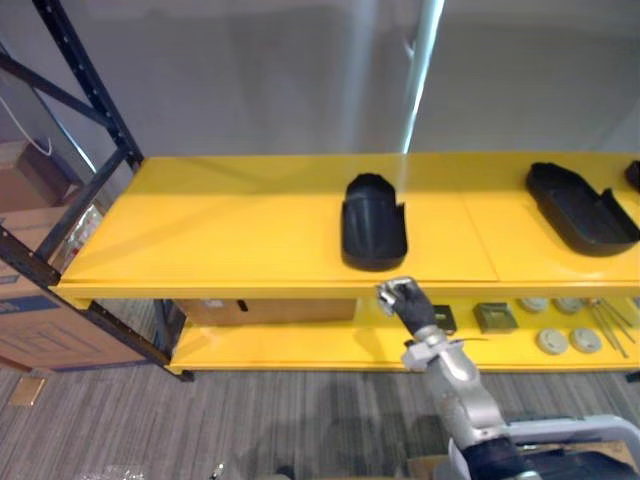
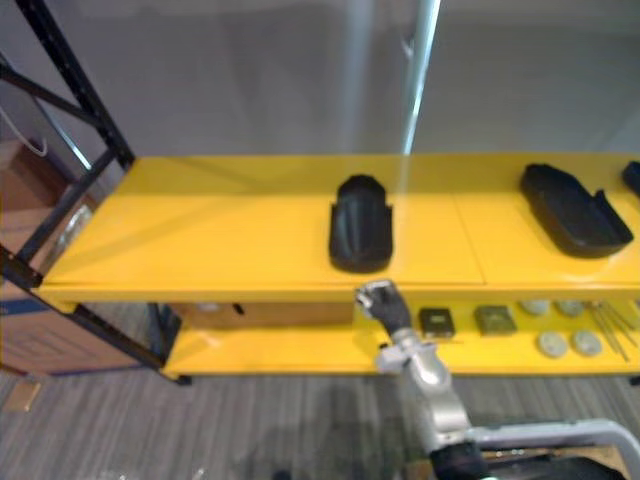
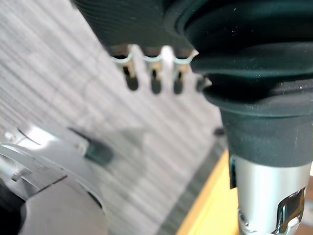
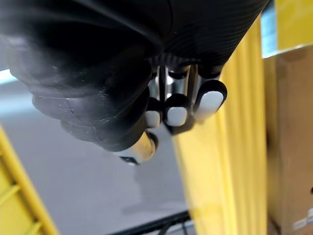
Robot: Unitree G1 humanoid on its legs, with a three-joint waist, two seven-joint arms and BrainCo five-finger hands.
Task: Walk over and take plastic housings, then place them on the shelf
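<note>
A black plastic housing (image 1: 373, 232) lies on the yellow top shelf (image 1: 230, 235), near its front edge in the middle. A second, longer housing (image 1: 582, 208) rests further right, and the tip of a third (image 1: 634, 175) shows at the right border. My right hand (image 1: 400, 297) is raised at the shelf's front edge, just below the middle housing and apart from it. In the right wrist view its fingers (image 4: 176, 115) are curled with nothing in them, beside the yellow shelf edge (image 4: 225, 161). My left hand (image 3: 155, 78) hangs over the grey floor, fingers relaxed and holding nothing.
The lower shelf holds small metal blocks (image 1: 495, 317), round discs (image 1: 552, 341) and a cardboard box (image 1: 270, 310). A black upright frame (image 1: 90, 90) stands at the shelf's left end, with cardboard boxes (image 1: 40, 310) beyond it. A grey wall backs the shelf.
</note>
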